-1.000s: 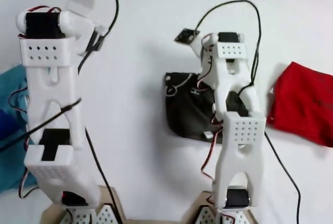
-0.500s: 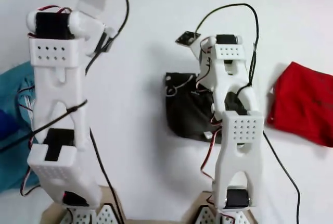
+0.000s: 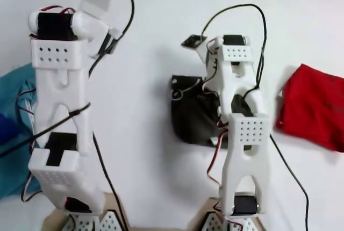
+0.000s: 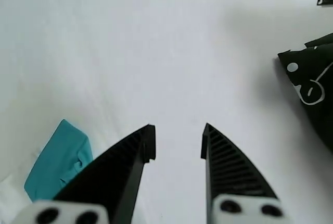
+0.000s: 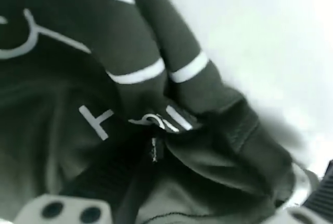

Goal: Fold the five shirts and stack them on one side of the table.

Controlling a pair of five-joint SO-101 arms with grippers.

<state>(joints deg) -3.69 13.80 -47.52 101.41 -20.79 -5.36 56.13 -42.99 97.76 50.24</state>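
- Jaws of the left gripper (image 4: 178, 130) stand well apart with nothing between them, over bare white table (image 3: 150, 80). The left arm runs up the left side of the high view.
- Whether the right gripper (image 5: 229, 172) is parted or clamped cannot be told. Its wrist camera sits hard against bunched dark cloth that lies over and around it.
- The black shirt (image 3: 191, 115) lies rumpled at the centre of the high view, partly under the right arm, which bends down onto it.
- The red shirt (image 3: 314, 110) lies fairly flat and smooth at the right edge, well apart from the black one. The teal shirt (image 3: 13, 107) lies at the left edge beside the left arm, and whether it is folded cannot be told.
- With the black shirt unfolded, much of the task seems left. The step in hand appears to be working the black shirt, with the right arm alone on it.
- The next move likely calls for a sure hold on one edge of the black cloth, then drawing it flat or over itself. The left gripper seems free to pin or take the opposite edge.
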